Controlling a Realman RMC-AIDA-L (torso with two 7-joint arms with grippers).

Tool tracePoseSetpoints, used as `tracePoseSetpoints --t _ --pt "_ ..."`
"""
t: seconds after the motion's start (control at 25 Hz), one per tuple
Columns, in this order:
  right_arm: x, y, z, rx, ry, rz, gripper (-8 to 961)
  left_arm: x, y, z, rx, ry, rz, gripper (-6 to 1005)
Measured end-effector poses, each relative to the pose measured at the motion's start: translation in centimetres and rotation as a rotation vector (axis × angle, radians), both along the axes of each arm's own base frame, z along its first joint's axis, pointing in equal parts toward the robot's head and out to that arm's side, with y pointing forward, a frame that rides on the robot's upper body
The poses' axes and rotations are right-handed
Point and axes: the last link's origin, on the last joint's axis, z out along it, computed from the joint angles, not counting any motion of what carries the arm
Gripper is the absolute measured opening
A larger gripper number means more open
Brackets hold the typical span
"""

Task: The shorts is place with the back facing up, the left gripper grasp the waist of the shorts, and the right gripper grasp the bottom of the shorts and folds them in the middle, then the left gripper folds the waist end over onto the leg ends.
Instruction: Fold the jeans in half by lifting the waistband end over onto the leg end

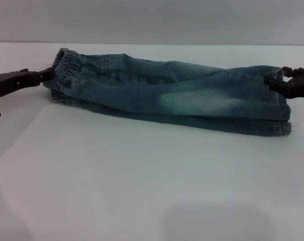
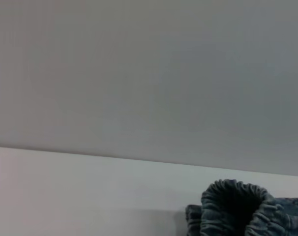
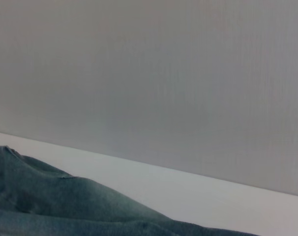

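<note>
So the table (image 1: 142, 191) is the biggest thing here, a plain matte white top, smooth, with a pale wall behind it. Stretched between the two grippers lie the shorts (image 1: 172, 95): soft faded-wash denim, already doubled lengthwise into a long narrow strip, with the lower layer peeking out along the near edge. Looks to me like the first fold is done and the second one is up next.

The waist (image 1: 66, 68) sits right at the tip of the left gripper (image 1: 41, 76). It's a darker, ruffled elastic band, puckered into little ridges, and the left wrist view shows it bunched into an open loop. The leg ends (image 1: 280, 113) sit just under and beside the right gripper (image 1: 273, 83), straight stitched hems with a slightly frayed corner.

Both grippers look clamped on the cloth, left on the waist, right on the hem edge, though the fingertips are partly buried in fabric.

Next move, I'd guess: the left one lifts the waist and carries it over toward the right gripper, laying it on the hems.
</note>
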Motion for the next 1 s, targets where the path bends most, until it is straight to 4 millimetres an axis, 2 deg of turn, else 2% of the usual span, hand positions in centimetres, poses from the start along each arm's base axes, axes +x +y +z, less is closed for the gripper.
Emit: tracePoseSetpoints --t 0.2,0.36,1.0 --pt "0.0 0.0 0.0 0.0 0.013 -0.01 568 -0.1 -0.1 -0.2 -0.007 -0.003 0.005 797" --pt "0.1 -0.1 0.0 0.0 0.016 -0.014 568 -0.1 -0.4 -1.2 -0.037 -0.018 0.009 793" --pt "0.0 0.2 0.3 0.003 0.009 -0.009 568 1.6 -0.2 -3.3 -0.124 -0.039 -0.03 779"
